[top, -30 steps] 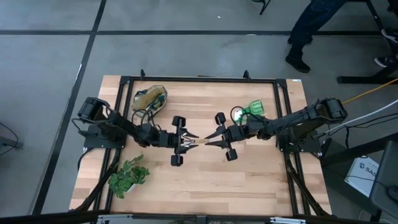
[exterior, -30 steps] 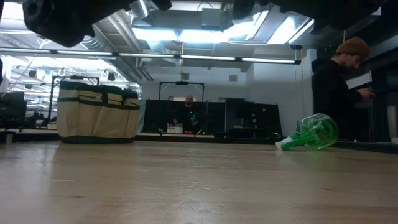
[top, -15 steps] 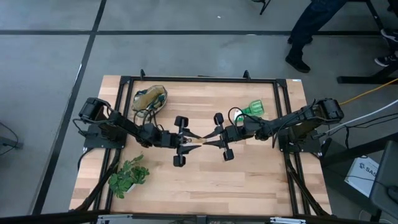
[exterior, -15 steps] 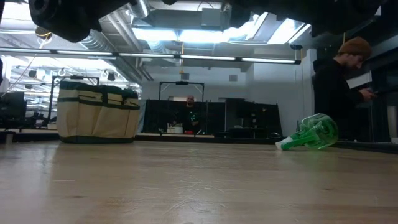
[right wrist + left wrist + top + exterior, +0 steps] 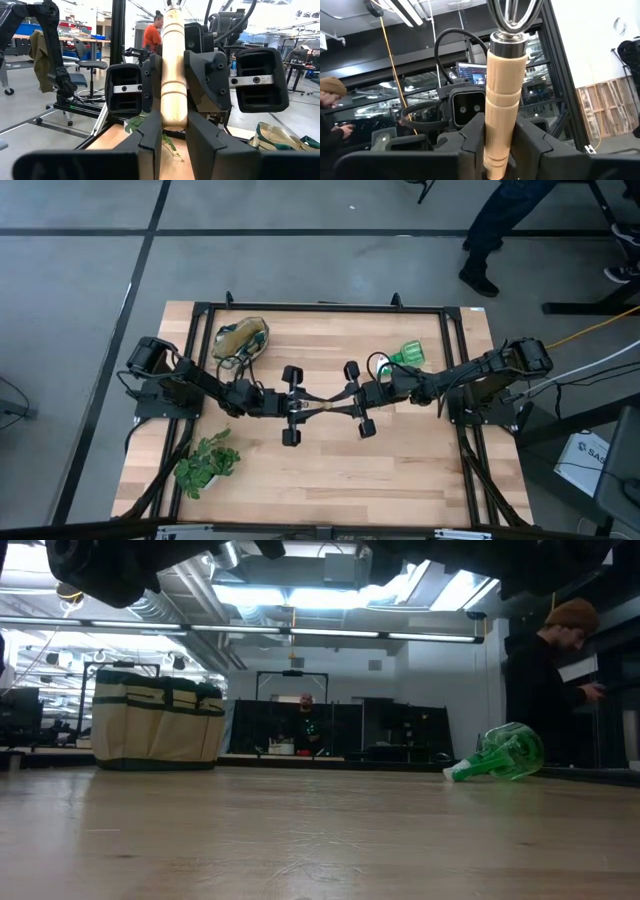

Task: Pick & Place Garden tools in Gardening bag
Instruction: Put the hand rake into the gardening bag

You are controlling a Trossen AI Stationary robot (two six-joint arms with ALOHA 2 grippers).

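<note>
Hand rake point(image 5: 322, 408): caught in the air between the two claws, over the middle of the table point(image 5: 330, 480), touching nothing else. Clamped by the right gripper point(image 5: 341, 407) on the wooden handle, one finger on each side. Flanked just as tightly by the left gripper point(image 5: 304, 408), pads against the wood, so gripped from both sides, as far as can be judged.

Long axis: roughly upright between the two claws. Handle butt sunk between the left fingers point(image 5: 465, 150) in the left wrist view; metal collar and prongs at the end away from that claw, so probably pointing up. Not confirmed from above, where only a thin pale line shows.

Gardening bag point(image 5: 241, 338): behind the left claw and off to its outer side, near the left arm's base; well apart from the right claw, with the left arm in between. Left arm clearly the nearer one, so likely a handover to it. Would call for the right claw to let go first, then a swing back with the rake turned down into the bag's open mouth.
</note>
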